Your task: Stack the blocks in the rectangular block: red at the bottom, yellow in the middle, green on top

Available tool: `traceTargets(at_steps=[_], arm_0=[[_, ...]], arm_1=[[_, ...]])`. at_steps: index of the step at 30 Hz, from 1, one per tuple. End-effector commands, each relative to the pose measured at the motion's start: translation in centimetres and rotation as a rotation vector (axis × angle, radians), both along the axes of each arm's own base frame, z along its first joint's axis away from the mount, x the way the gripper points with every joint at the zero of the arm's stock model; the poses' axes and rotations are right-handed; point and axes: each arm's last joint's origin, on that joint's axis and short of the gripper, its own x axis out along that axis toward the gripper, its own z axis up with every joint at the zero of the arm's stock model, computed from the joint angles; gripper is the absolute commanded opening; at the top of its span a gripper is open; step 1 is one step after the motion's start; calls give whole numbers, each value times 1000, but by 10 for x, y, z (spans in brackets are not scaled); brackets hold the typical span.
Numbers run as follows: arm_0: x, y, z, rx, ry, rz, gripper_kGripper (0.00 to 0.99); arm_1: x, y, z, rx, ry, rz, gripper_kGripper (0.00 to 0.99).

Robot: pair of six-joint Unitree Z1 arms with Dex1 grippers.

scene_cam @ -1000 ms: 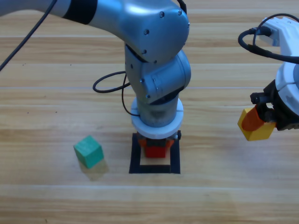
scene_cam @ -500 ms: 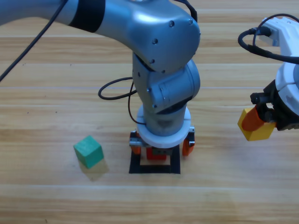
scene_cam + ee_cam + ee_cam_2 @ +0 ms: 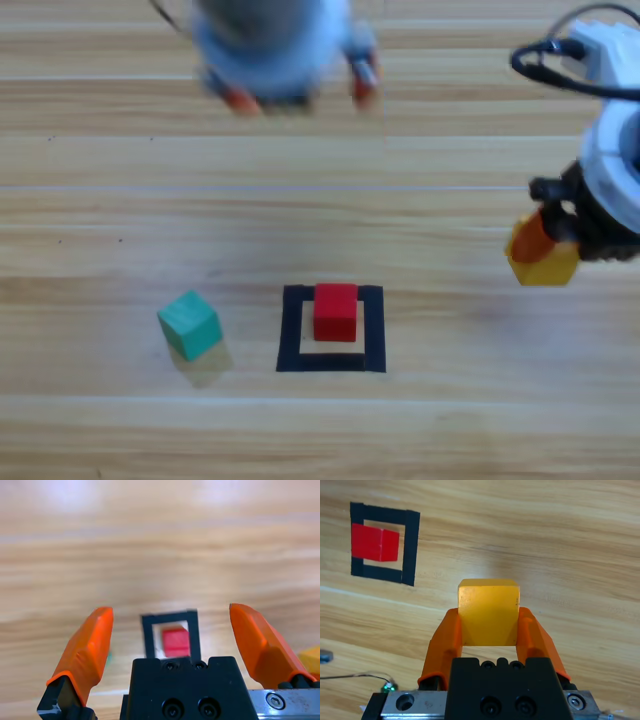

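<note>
Red sits low in the stack order and is already home: the small plain red cube [image 3: 336, 312] rests inside the flat square outline of black tape [image 3: 292, 330], toward its far edge, on the pale wooden table [image 3: 120, 210]. The right gripper [image 3: 489, 625] hangs well off to the right of the square, its two orange jaws closed flat against opposite side faces of the small yellow cube [image 3: 489, 611], which it carries clear of the wood. The left gripper [image 3: 172, 630] is up near the top of the high view, jaws spread wide with nothing between them. The small teal-green cube [image 3: 189, 324] stands alone to the left of the tape, near it but not touching.

These cubes look rigid, light and smooth-faced, so a modest squeeze on two parallel sides should hold them without crushing. Gripping near mid-height would likely leave the underside free to seat squarely on red. A skewed release could tip the yellow off that small top face.
</note>
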Motion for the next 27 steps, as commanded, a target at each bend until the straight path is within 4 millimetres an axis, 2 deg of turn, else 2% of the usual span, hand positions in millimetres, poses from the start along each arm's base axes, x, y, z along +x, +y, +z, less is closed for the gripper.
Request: traceTargets(at_steps=[1,3,5,7,9,11,12,13,17,22,27], arm_0=[[-33,111,94,-27,-189,40,988],[-43,134,109,71,-245,-71,986],[-52,146,108,138,-304,-130,990],[-74,170,95,150,-386,-121,990],[-104,202,69,178,-497,-137,990],[-142,238,39,142,-643,-175,989],[-155,250,31,130,-680,-182,989],[-162,255,29,134,-676,-194,990],[-166,256,31,119,-642,-250,985],[-179,267,23,94,-645,-261,990],[-181,266,22,71,-627,-290,990]], arm_1=[[10,60,-15,-137,58,-2,0],[13,80,-17,-148,64,6,0],[15,98,-20,-150,69,0,0],[20,115,-24,-146,73,-5,0],[24,132,-29,-150,79,-10,0],[27,148,-35,-160,86,-10,0],[29,157,-38,-168,91,-9,0],[30,163,-41,-171,93,-6,0],[33,185,-53,-186,98,9,0],[39,196,-66,-202,101,0,0],[42,200,-78,-215,106,-14,0]])
